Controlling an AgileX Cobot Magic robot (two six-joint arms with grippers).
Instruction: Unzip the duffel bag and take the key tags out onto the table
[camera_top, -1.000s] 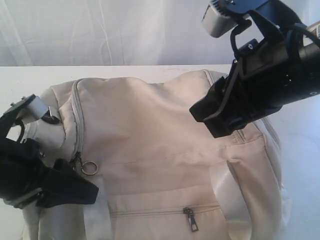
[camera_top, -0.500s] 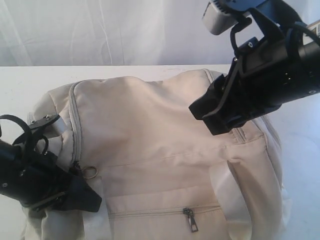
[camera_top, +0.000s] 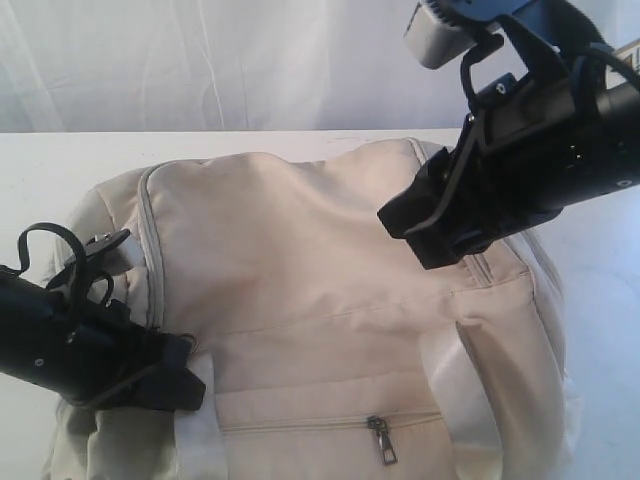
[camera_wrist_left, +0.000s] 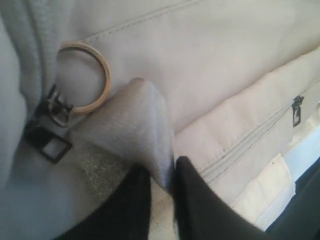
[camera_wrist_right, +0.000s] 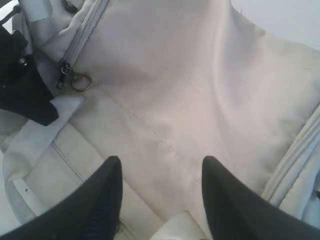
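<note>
The beige duffel bag (camera_top: 320, 260) lies zipped on the white table (camera_top: 50, 160). Its main zipper (camera_top: 150, 230) curves down the left end to a slider with a ring pull (camera_wrist_left: 82, 77), beside a black D-ring (camera_wrist_left: 47, 142). My left gripper (camera_wrist_left: 162, 167) is shut on a fold of the bag's pale strap just beside that ring; in the exterior view it sits at the bag's lower left (camera_top: 185, 375). My right gripper (camera_top: 425, 240) hovers open above the bag's right half, nothing between its fingers (camera_wrist_right: 160, 162). No key tags are in view.
The side pocket's zipper is closed, with its dark pull (camera_top: 381, 440) at the bag's front. Pale webbing straps (camera_top: 455, 380) run over the front. A white curtain (camera_top: 200, 60) hangs behind the table.
My left gripper has swung down and toward the bag's front, now pinching the strap fold next to the ring pull, which it hides in the exterior view. The right arm has not moved.
</note>
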